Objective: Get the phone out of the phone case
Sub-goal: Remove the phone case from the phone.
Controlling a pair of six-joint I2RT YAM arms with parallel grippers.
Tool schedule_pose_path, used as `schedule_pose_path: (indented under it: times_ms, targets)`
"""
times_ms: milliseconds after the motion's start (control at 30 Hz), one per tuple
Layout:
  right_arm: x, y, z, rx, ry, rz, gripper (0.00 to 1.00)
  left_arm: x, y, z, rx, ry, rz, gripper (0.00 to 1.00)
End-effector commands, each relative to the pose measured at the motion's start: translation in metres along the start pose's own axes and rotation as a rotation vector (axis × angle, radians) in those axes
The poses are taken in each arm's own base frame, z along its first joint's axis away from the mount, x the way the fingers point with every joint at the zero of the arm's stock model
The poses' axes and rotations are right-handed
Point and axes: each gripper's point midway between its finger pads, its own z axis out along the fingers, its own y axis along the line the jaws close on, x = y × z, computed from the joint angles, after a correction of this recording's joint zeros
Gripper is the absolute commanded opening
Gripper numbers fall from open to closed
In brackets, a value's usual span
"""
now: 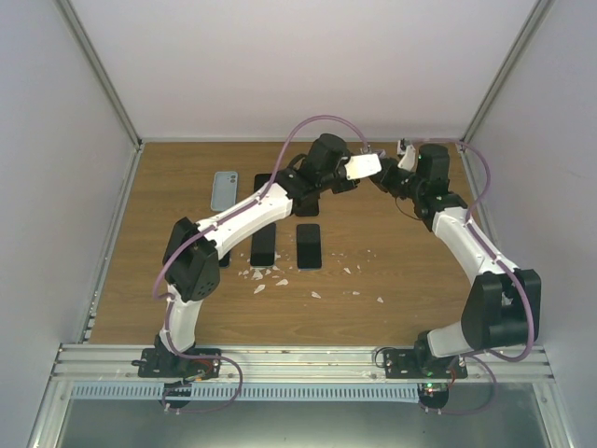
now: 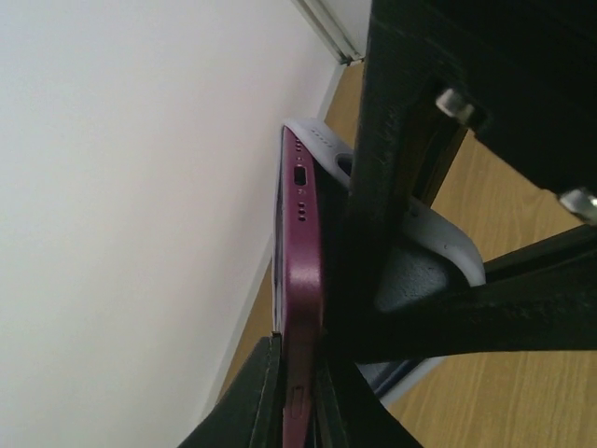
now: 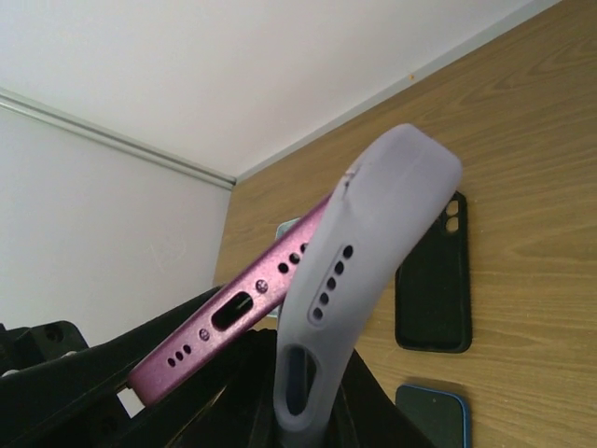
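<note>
A magenta phone [image 2: 300, 280] stands edge-on between the left gripper's [image 2: 298, 403] black fingers, which are shut on it. Its port end [image 3: 233, 313] also shows in the right wrist view. The pale lavender phone case [image 3: 373, 233] is bent away from the phone's bottom end, and my right gripper [image 3: 308, 415] is shut on the case's lower edge. In the top view both grippers, left [image 1: 353, 174] and right [image 1: 399, 166], meet above the far middle of the table with the pale case [image 1: 364, 166] between them. In the left wrist view the case [image 2: 448, 238] curves behind the right gripper's fingers.
On the wooden table lie a light blue phone [image 1: 224, 189], two dark phones [image 1: 264, 243] [image 1: 308, 245] and small white scraps [image 1: 270, 275]. A black case [image 3: 434, 289] and a blue-rimmed phone [image 3: 431, 411] lie below the right wrist. White walls enclose the table.
</note>
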Motion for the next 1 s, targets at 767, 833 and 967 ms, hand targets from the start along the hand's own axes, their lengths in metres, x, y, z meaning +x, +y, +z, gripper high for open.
schedule_pose_path:
  times_ms: [767, 833, 967]
  targets:
    - [0.057, 0.146, -0.028, -0.503, 0.224, -0.381, 0.00, 0.034, 0.027, 0.025, -0.109, 0.022, -0.187, 0.21]
    - [0.057, 0.147, -0.028, -0.504, 0.225, -0.389, 0.00, 0.037, 0.021, 0.030, -0.098, 0.032, -0.159, 0.22]
    - [0.058, 0.149, -0.030, -0.514, 0.227, -0.398, 0.00, 0.046, 0.018, 0.038, -0.121, 0.056, -0.098, 0.23]
